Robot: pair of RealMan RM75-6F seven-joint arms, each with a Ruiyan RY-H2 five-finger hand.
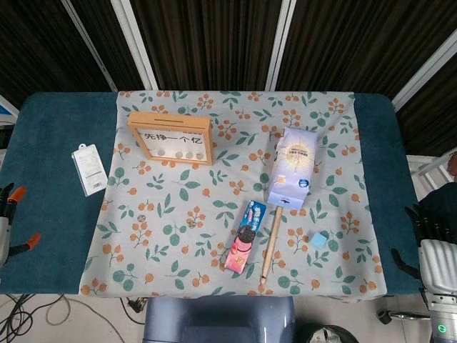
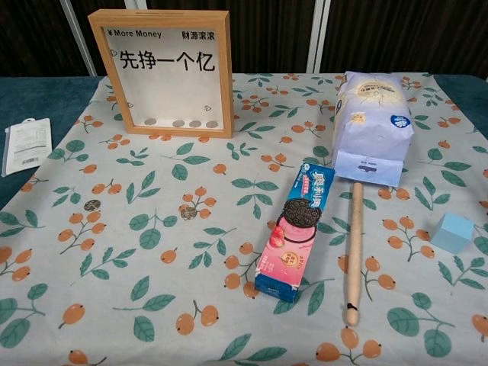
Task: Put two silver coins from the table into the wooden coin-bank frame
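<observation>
- A leaf-and-berry tablecloth (image 1: 214, 214) covers a teal table (image 1: 57, 207), dark slatted panels behind.
- Left hand (image 1: 7, 214) sits off the table's left edge; its fingers are spread.
- A white packet (image 1: 89, 169) lies left of the cloth.
- The wooden coin-bank frame (image 2: 169, 72) stands upright at the back left, coins along its bottom.
- Two silver coins (image 2: 92, 205) (image 2: 188, 213) lie apart on the cloth in front of it.
- A cookie box (image 2: 296, 229), wooden stick (image 2: 354, 248), lavender bag (image 2: 371, 126) and blue cube (image 2: 453, 232) sit further right.
- Right hand (image 1: 433, 246) hangs off the right edge, fingers apart, holding nothing.

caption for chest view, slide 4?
Two silver coins lie on the leaf-print cloth before the upright wooden coin-bank frame.
</observation>
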